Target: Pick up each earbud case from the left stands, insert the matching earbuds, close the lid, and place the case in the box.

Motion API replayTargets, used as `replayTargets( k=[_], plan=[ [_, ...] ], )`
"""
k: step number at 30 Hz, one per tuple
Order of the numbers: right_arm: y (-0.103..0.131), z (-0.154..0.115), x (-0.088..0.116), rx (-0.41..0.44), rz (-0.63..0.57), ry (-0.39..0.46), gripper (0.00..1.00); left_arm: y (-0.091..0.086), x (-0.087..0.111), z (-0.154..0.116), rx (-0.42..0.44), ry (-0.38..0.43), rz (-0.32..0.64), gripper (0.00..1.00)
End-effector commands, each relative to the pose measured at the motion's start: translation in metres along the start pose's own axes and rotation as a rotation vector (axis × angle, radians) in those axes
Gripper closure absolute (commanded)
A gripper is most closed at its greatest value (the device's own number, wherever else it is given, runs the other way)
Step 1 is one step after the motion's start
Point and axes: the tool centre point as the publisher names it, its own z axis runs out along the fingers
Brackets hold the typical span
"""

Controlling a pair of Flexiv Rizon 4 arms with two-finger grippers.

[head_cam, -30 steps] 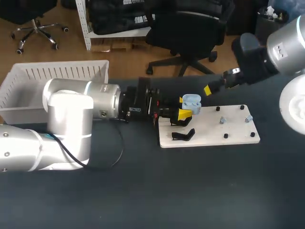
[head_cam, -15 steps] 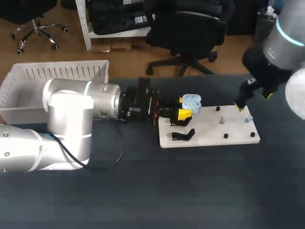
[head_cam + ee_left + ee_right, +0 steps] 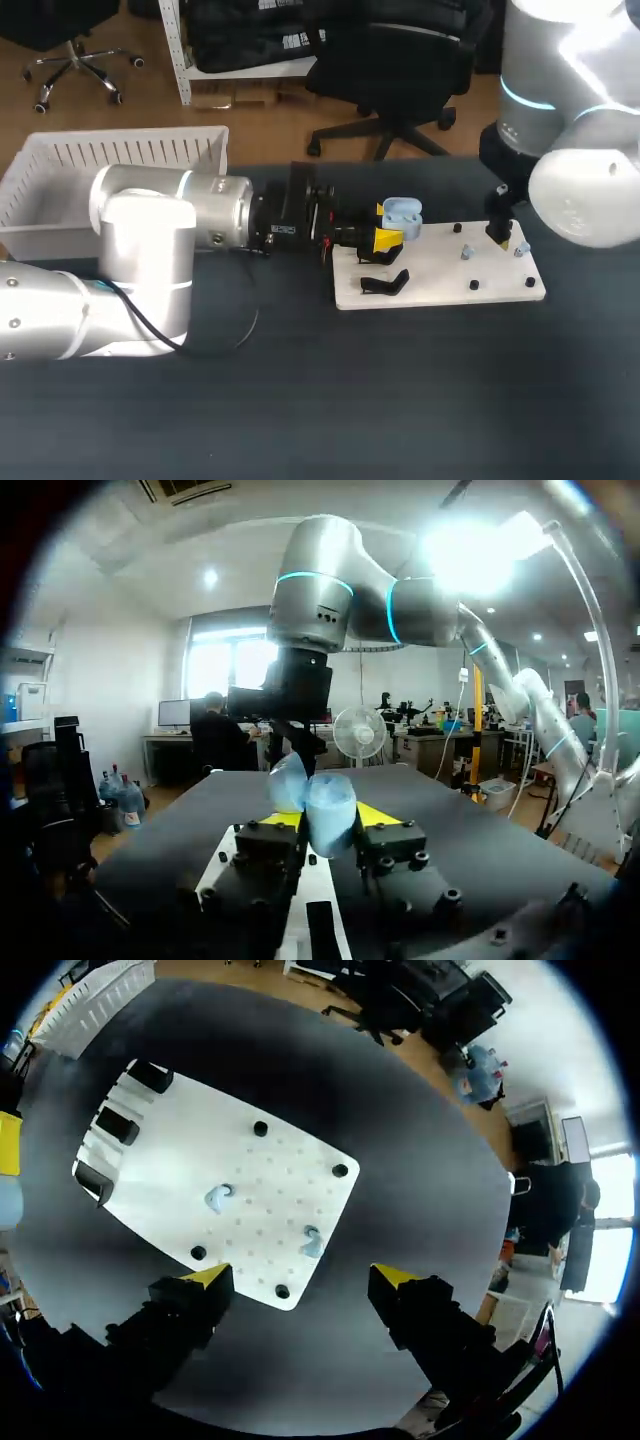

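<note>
Left hand (image 3: 385, 225) clamps the open earbud case (image 3: 402, 212) by its sides (light, slick plastic, likely), so squeeze gently. Right hand (image 3: 300, 1278) hangs spread above the earbuds (image 3: 218, 1198).

Spreads dark and matte under everything in the head view: a table (image 3: 400, 400), bearing to the right of its middle a flat white rectangular board (image 3: 440, 272), set slightly askew to the table's near edge. Standing upright on the right half of that board, one near each corner of a rough square and well apart from one another: four small black pegs (image 3: 474, 285). Dotting the white surface among the pegs, in the right wrist view: rows of fine holes.
</note>
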Motion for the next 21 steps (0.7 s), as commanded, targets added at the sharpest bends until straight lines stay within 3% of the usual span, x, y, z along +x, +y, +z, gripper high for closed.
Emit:
replayTargets(
  k=[1, 3, 6, 8, 12, 21],
  plan=[
    [-0.003, 0.012, -0.003, -0.015, 0.002, 0.019, 0.13, -0.001, 0.001, 0.001, -0.005, -0.004, 0.004, 1.00],
    [-0.004, 0.017, -0.002, -0.027, 0.008, 0.021, 0.20, -0.001, 0.001, 0.001, -0.005, -0.004, 0.004, 1.00],
    [-0.003, 0.022, -0.001, -0.030, 0.009, 0.024, 0.20, -0.001, 0.001, 0.001, -0.005, -0.004, 0.004, 1.00],
    [-0.003, 0.024, 0.000, -0.031, 0.009, 0.026, 0.25, -0.001, 0.001, 0.001, -0.005, -0.004, 0.004, 1.00],
    [-0.004, 0.029, 0.000, -0.035, 0.012, 0.024, 0.43, -0.001, 0.001, 0.001, -0.005, -0.004, 0.004, 1.00],
    [-0.005, 0.039, 0.000, -0.042, 0.026, 0.018, 0.55, -0.001, 0.001, 0.001, -0.005, -0.004, 0.004, 1.00]
  ],
)
